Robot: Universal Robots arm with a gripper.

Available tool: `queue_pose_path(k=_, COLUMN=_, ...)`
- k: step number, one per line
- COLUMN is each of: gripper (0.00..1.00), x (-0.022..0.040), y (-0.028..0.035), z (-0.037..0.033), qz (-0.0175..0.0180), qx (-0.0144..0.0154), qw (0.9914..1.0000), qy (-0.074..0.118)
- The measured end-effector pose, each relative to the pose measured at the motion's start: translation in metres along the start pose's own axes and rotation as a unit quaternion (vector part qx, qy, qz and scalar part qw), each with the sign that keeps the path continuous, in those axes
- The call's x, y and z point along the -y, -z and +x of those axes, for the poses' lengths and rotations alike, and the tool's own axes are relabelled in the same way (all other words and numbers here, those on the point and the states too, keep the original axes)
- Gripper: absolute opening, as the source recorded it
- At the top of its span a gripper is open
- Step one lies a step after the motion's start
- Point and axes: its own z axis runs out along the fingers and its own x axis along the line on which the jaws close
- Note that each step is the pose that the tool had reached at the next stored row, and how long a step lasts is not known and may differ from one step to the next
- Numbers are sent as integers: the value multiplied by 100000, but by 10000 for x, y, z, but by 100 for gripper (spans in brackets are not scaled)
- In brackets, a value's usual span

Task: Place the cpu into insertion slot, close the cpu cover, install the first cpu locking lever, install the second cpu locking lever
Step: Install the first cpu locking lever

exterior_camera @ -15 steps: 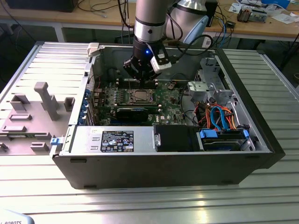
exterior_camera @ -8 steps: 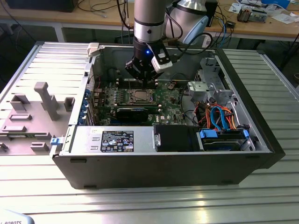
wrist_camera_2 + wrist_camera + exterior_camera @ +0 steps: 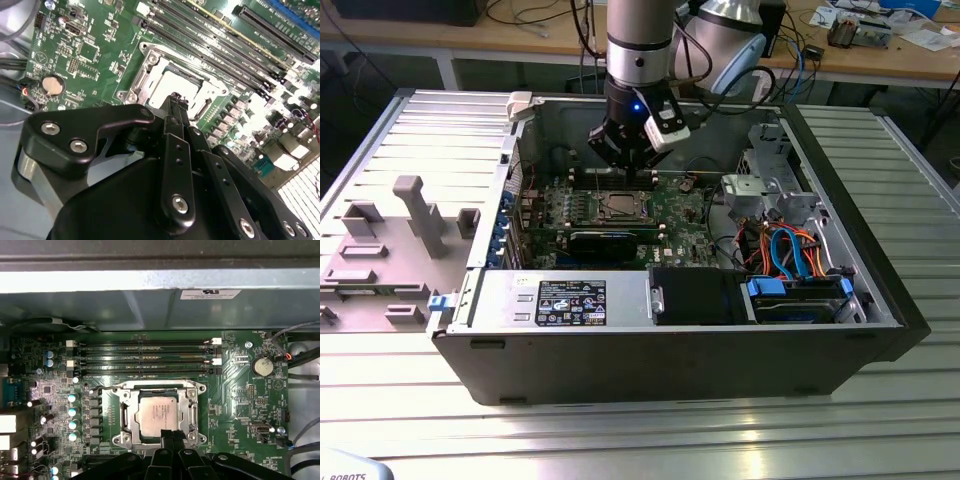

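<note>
Your cpu (image 3: pixel 158 413) sits in the insertion slot (image 3: pixel 121 416) with the cpu cover (image 3: pixel 192 410) down around it. The tool (image 3: pixel 170 436), fingers pressed together and empty, hovers at the cover's edge; pressing off-centre could skew the frame.

An open computer case (image 3: pixel 670 330) lies on a ribbed metal bench (image 3: pixel 650 430). Inside, the green circuit board (image 3: pixel 620 215) carries the insertion slot (image 3: pixel 620 208) near its middle. The arm (image 3: pixel 640 45) comes down from twelve o'clock, its claw (image 3: pixel 628 172) hanging just above the slot's twelve o'clock edge. At four o'clock of the slot lie orange and blue cables (image 3: pixel 795 250); at nine o'clock, outside the case, stands a grey fixture (image 3: pixel 390 240).
</note>
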Motion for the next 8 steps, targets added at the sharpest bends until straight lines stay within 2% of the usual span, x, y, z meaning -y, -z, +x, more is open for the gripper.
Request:
queue_pose_path(k=4, gripper=11, x=1, y=69, z=1, qz=-3, qx=1, qw=100000, qy=2)
queue_pose_path(k=6, gripper=11, x=1, y=126, z=2, qz=-5, qx=10, qw=100000, qy=3)
queue_pose_path(k=8, gripper=11, x=1, y=149, z=2, qz=-5, qx=12, qw=100000, qy=-4)
